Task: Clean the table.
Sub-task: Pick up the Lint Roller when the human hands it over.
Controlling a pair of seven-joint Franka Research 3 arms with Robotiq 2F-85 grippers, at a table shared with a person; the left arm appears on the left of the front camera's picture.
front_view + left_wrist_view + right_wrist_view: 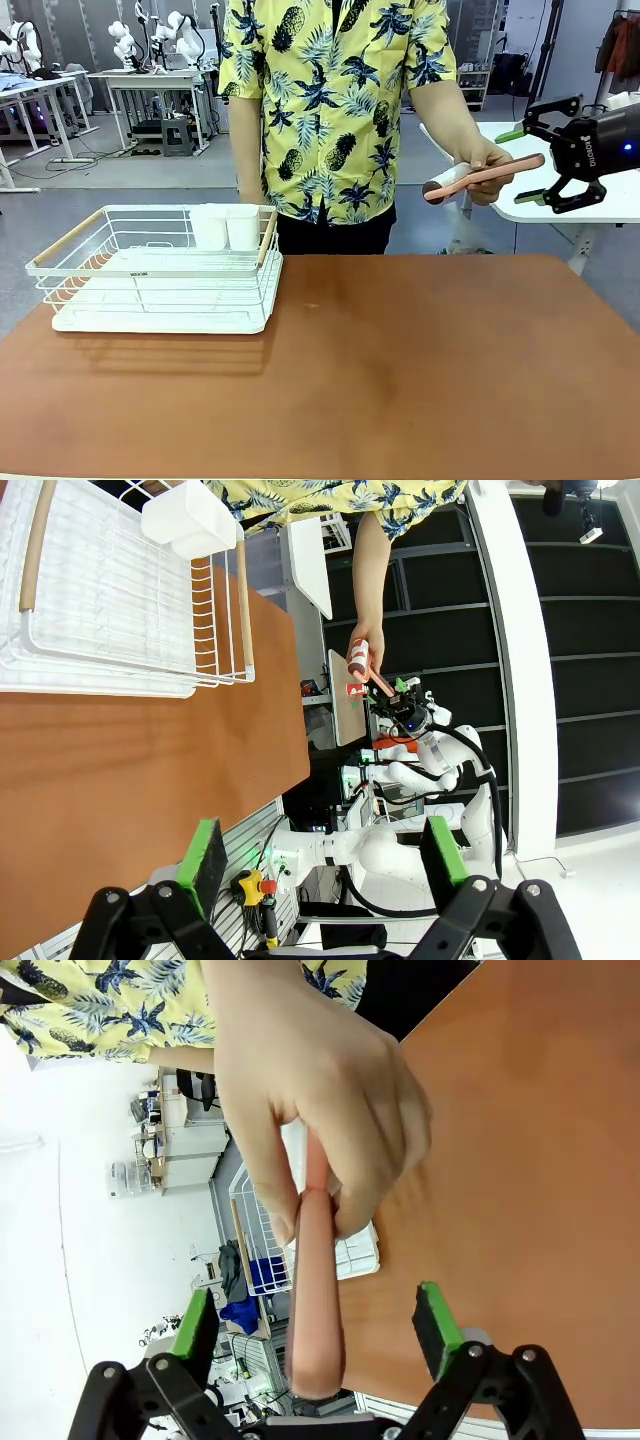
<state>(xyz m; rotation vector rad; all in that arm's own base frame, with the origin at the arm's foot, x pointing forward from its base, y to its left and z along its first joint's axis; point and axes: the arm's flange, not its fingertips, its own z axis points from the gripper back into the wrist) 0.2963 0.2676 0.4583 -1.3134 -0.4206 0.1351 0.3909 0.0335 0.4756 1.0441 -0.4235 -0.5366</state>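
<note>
The table (400, 380) spreads reddish-brown across the foreground, its top bare apart from a white wire dish rack (160, 320) on the table's left part, with two white cups (226, 226) in the rack's far corner. Beyond the table's far edge a person's hand (483, 160) holds a pink-handled roller (495, 174) out past the table's right corner. The right gripper (520, 167) meets it there with its fingers (432, 1322) spread wide. The handle's free end lies between them, a gap on either side, so neither green pad touches it. The left gripper (322, 855) hangs above the table's edge, its fingers (205, 865) likewise wide apart with nothing between them.
</note>
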